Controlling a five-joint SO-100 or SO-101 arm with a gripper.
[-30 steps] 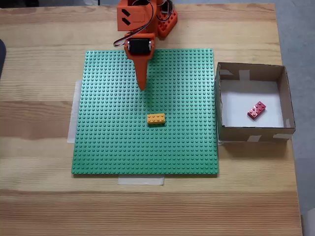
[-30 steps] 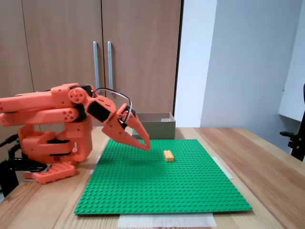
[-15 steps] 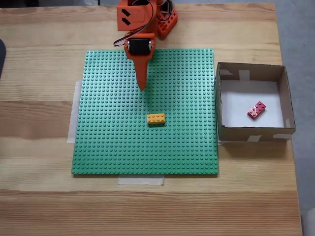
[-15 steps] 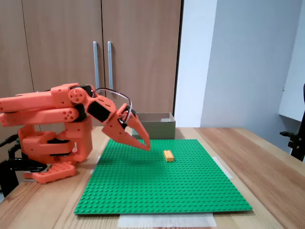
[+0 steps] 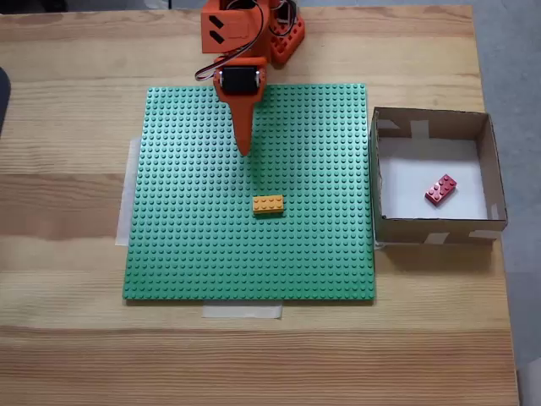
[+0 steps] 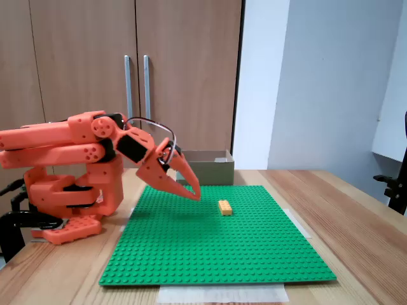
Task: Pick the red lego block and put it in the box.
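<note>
We judge the task to be done, or all but done: in a fixed view from above, the red lego block (image 5: 440, 189) lies flat on the white floor of the box (image 5: 431, 232), tilted at an angle to the walls and toward the right half of the floor, touching none of the walls as far as we can see. The cardboard box stands on the wooden table (image 5: 76, 338) just beside the right edge of the green baseplate (image 5: 186, 254). The gripper (image 5: 244, 150) is well apart from the box, folded back near the arm's base and hanging above the upper part of the baseplate with its tip pointing down toward the plate. In the side-on fixed view we see the gripper (image 6: 194, 194) with its two fingers drawn together to a single point and nothing between them, so we take it as closed and empty. The orange-yellow brick (image 5: 268, 204) sits on the baseplate below the gripper tip in the view from above, apart from it and untouched, and it has no part in the job. As we read it, nothing is left to carry; at most the arm may settle into its rest pose.
</note>
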